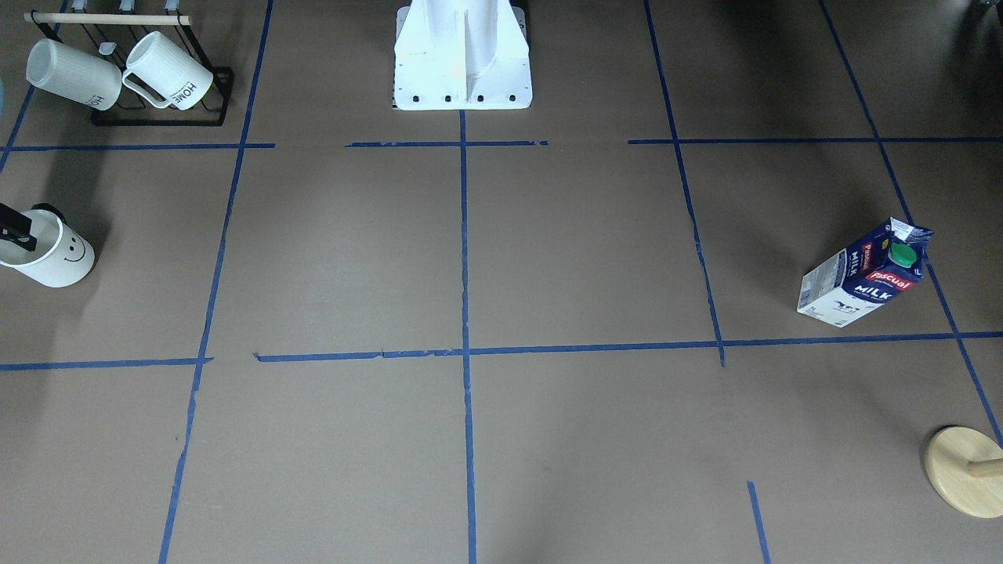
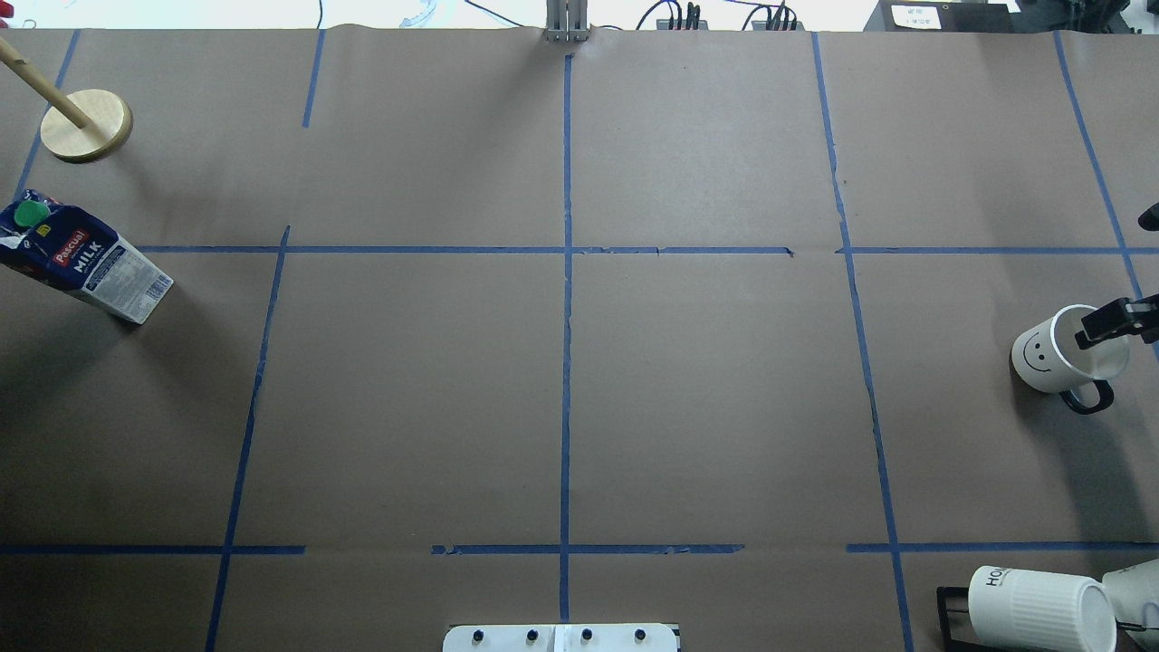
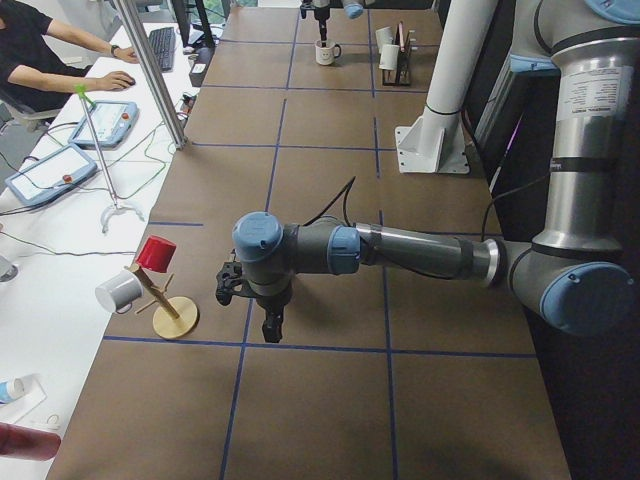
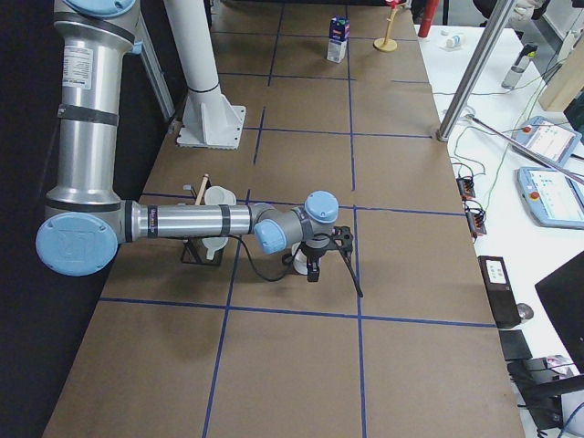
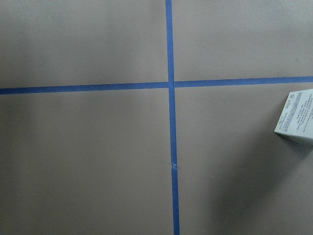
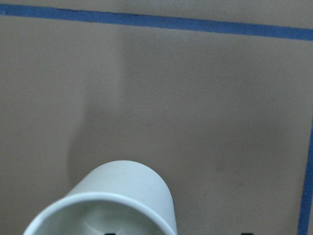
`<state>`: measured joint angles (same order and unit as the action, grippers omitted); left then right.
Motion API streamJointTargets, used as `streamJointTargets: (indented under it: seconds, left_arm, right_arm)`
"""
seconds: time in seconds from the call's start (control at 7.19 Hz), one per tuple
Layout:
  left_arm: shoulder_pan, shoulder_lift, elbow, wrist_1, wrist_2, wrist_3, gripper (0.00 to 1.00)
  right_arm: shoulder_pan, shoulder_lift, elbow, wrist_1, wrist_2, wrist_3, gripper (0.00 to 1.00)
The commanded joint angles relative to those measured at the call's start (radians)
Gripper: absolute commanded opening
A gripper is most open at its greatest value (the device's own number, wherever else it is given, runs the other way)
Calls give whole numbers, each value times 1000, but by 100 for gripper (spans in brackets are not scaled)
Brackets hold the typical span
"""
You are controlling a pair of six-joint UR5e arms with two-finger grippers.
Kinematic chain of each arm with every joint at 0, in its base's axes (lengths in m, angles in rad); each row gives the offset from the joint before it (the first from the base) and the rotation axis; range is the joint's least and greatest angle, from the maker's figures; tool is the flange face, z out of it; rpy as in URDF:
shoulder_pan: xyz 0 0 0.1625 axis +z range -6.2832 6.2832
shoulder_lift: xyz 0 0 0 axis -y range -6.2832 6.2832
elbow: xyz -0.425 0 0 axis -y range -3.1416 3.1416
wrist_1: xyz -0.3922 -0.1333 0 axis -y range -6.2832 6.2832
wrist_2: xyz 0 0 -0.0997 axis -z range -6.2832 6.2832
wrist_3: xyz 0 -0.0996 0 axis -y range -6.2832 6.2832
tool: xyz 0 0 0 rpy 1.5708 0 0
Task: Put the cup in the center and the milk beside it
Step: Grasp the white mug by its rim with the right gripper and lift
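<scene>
While milk (image 1: 862, 274) stands apart, one right jaw sits inside the cup (image 1: 59, 262).

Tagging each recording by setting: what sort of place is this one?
Most likely a robotics lab bench set up for data collection: a paper-covered table marked with a blue tape grid, a left arm and right arm reaching over it, and an operator seated alongside near teach pendants.

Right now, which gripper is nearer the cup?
Right. The right gripper is at the cup's rim, one finger inside it; the left gripper hangs at the table's opposite end, near the milk.
</scene>
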<state>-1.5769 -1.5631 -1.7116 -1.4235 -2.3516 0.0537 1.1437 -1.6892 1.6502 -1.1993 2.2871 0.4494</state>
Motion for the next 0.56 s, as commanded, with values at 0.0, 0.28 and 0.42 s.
streamJointTargets:
  seconds: [0.0,0.28,0.42]
  left_arm:
    - [0,-2,-2,0,-2,2,100]
    - [0,-2,-3,0,-2,2,100]
    - [0,-2,-3,0,0,2,100]
  right_arm:
    - [-4,-3,6,6,-4,-4,3]
    - [-1,-3,57,-2,0,-4,0]
    - [-9,2,156,-23,6,9,0]
